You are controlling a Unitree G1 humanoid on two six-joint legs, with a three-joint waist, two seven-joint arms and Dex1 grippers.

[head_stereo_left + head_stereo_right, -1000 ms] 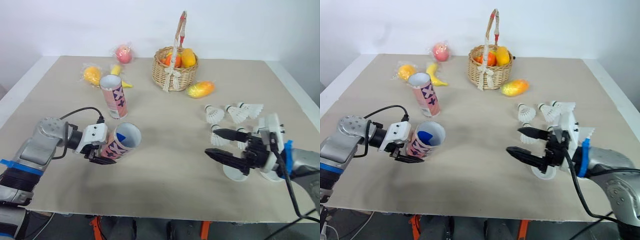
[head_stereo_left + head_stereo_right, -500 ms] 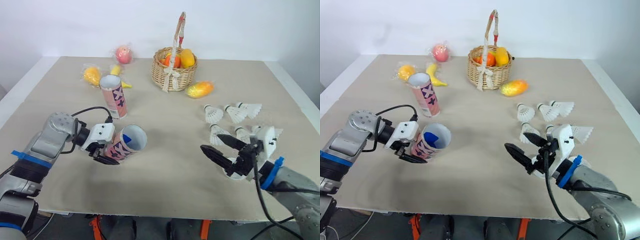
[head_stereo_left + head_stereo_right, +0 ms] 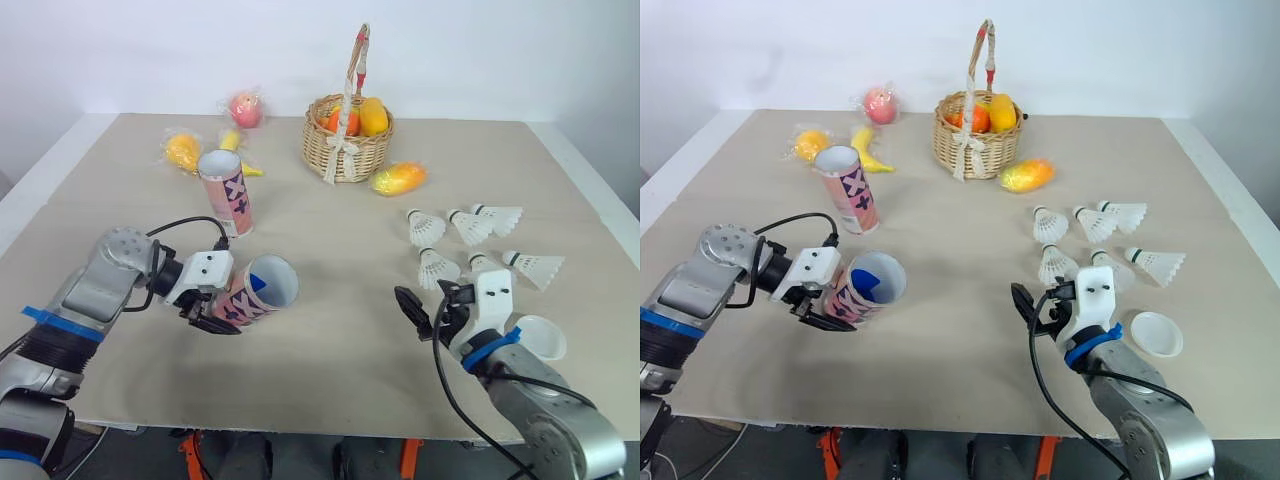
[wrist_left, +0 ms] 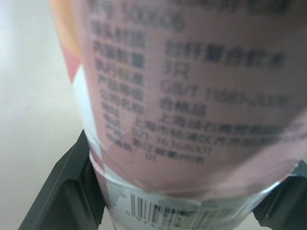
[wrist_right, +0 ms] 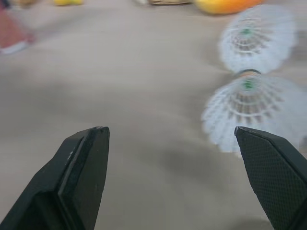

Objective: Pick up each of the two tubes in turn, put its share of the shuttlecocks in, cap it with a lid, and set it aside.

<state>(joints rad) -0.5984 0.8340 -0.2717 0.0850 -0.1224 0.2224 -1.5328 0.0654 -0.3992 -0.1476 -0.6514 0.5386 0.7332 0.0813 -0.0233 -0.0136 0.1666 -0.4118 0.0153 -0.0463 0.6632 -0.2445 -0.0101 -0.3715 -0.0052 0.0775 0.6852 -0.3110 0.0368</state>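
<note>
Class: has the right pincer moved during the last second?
Yes. The right pincer has swung leftward and back toward the robot, uncovering the white lid, which now lies to its right.

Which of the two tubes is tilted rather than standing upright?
The held tube, clamped in the left gripper: it leans with its open mouth off the table, while the other tube stands upright farther back.

The held tube (image 4: 192, 96) is blurred in the left wrist view, its print partly readable, both ends cut off. A blue thing (image 3: 256, 283) sits inside it; I cannot tell what. At 3 o'clock from it, the shuttlecocks (image 5: 252, 103) are blurred in the right wrist view.
</note>
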